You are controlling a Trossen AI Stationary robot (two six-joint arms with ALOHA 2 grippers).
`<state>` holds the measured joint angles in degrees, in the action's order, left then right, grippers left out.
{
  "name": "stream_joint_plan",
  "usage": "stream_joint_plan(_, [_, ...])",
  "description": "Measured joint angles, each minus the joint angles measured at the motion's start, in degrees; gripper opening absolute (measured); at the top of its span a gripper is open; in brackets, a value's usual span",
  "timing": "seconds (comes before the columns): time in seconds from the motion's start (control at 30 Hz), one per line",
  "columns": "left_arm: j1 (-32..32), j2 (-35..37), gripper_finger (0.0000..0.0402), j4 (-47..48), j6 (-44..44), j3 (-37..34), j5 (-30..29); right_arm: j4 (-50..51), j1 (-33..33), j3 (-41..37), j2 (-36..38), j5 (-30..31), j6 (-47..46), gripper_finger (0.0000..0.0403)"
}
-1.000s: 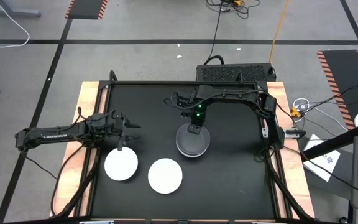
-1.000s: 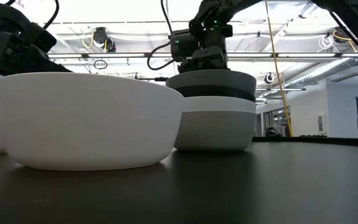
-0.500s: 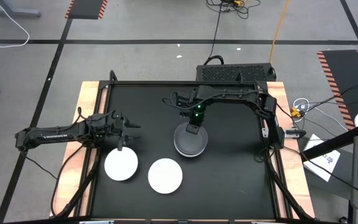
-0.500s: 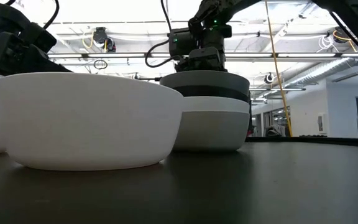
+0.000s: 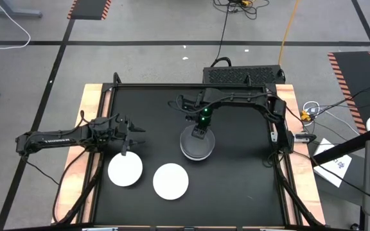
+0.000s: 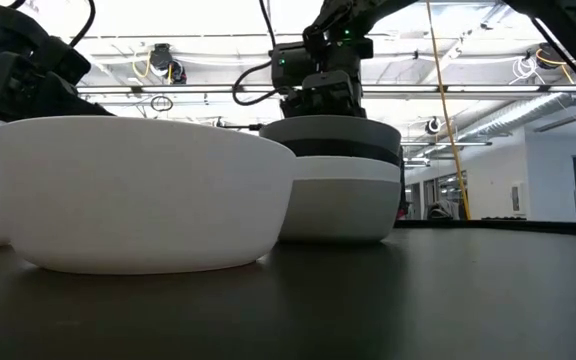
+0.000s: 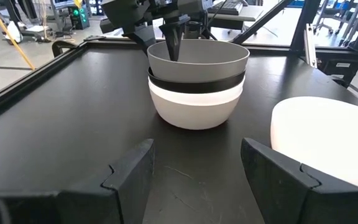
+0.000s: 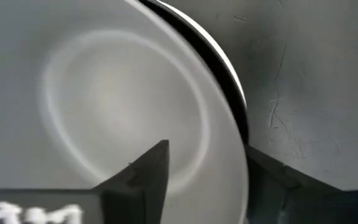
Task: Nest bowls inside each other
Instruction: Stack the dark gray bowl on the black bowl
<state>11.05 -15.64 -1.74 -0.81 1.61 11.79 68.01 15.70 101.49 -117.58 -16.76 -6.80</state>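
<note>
High view: the right hand [image 5: 199, 133] sits over the far rim of the bowl stack [image 5: 196, 146] at mid-worktop [image 5: 236, 186]. Two white bowls lie apart from it, one [image 5: 124, 170] near the left edge and one [image 5: 170, 181] nearer the middle. The left hand [image 5: 128, 138] waits just beyond the first, fingers spread and empty.

Low view: the stack shows a grey bowl [image 6: 332, 134] on top, a black band [image 6: 346, 149] below it and a light bowl [image 6: 340, 200] at the base. A white bowl [image 6: 143, 190] fills the foreground with nothing visible in it.

Left wrist view: the grey bowl [image 7: 198, 58] rests in the black bowl [image 7: 194, 83], which rests in the white bowl [image 7: 194, 107]. The right hand's fingers straddle the grey rim, one tip [image 7: 173, 42] dipping inside.

Right wrist view: one finger [image 8: 143, 174] lies inside the grey bowl [image 8: 98, 99], which holds nothing, and the other [image 8: 272, 180] lies outside the rim. I judge the hand is open around that rim.

The risk, as I judge it: a finger catching the rim on one side could tip the grey bowl or drag the whole stack as the hand lifts
</note>
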Motion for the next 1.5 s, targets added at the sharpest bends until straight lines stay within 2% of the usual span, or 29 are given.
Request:
stream_joint_plan(0.13, [0.00,0.00,0.0243,0.00,-0.19,0.00,0.00,-0.12,0.48,0.00,0.95,0.29,-0.46,0.0189])
stream_joint_plan(0.3, [0.00,0.00,0.0243,-0.01,-0.20,0.00,0.00,-1.40,0.54,0.00,3.51,0.83,-0.45,0.0206])
stream_joint_plan(0.57, [0.00,0.01,0.0243,-0.24,-0.21,0.00,-0.02,-3.98,0.57,0.00,5.79,0.92,-1.38,0.0210])
stream_joint_plan(0.7, [0.00,0.02,0.0243,-0.26,-0.16,0.00,-0.02,-3.98,0.80,0.00,5.77,3.49,-1.25,0.0210])
stream_joint_plan(0.83, [0.00,0.01,0.0243,-0.22,-0.11,0.00,-0.02,-3.68,1.14,0.00,5.77,3.51,-1.04,0.0205])
stream_joint_plan(1.03, [0.00,0.00,0.0243,-0.22,-0.19,0.00,-0.02,-2.56,1.10,0.00,5.77,3.46,-0.77,0.0150])
stream_joint_plan(1.27, [0.00,0.02,0.0243,-0.20,-0.17,0.00,-0.04,-1.24,1.19,0.00,5.77,3.50,0.89,0.0017])
stream_joint_plan(1.5, [0.00,0.02,0.0243,-0.20,-0.02,0.00,-0.04,-0.70,1.16,-0.02,5.68,3.16,0.04,0.0005])
